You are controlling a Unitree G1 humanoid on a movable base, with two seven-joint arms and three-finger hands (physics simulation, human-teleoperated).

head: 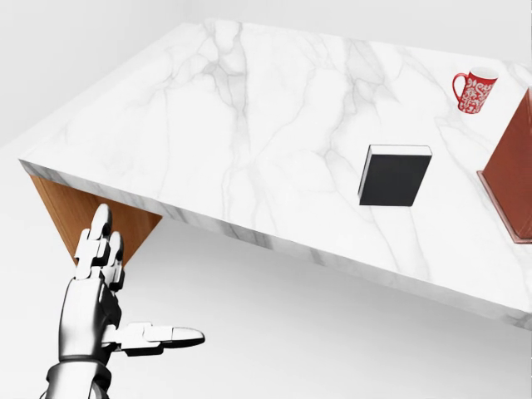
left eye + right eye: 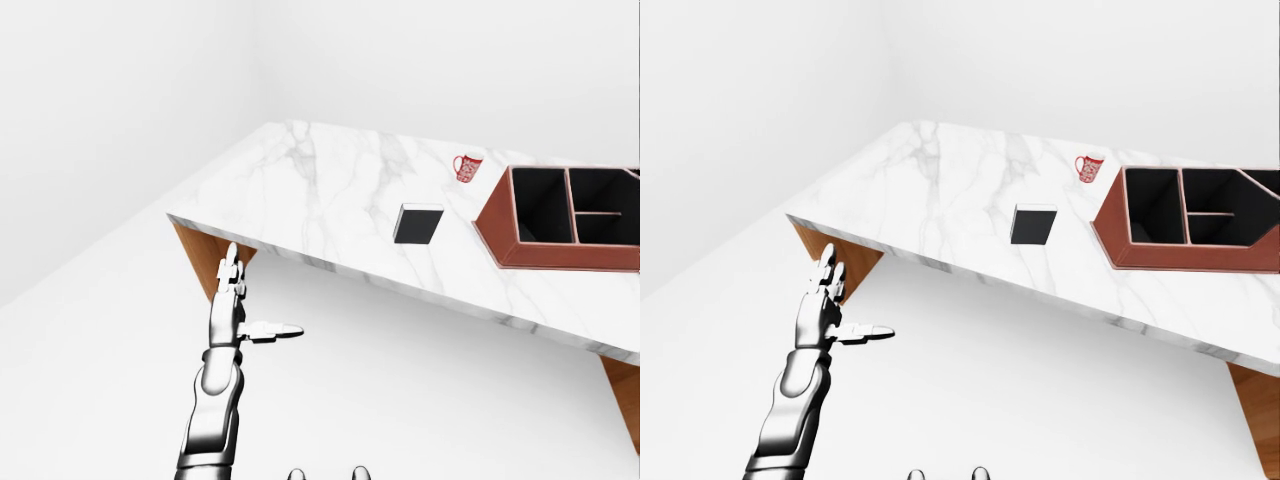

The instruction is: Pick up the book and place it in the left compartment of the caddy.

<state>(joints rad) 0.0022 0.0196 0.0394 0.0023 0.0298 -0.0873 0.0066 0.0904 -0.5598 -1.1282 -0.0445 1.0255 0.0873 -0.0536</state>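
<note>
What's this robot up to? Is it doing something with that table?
Nothing is being handled yet. The robot's left hand is raised with fingers spread, below the edge of the marble table in the head view, holding nothing. A black book stands upright on the table, untouched, between a red mug and the near edge, with a red-brown caddy to its right. The right hand isn't visible.

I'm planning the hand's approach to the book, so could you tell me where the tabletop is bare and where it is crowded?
The marble table is bare across its whole left part in the head view, from the left corner to the book. A narrower bare strip runs between the book and the table's lower edge. It is crowded at the right: mug above, caddy beside the book. The left hand hangs open below the table edge.
</note>
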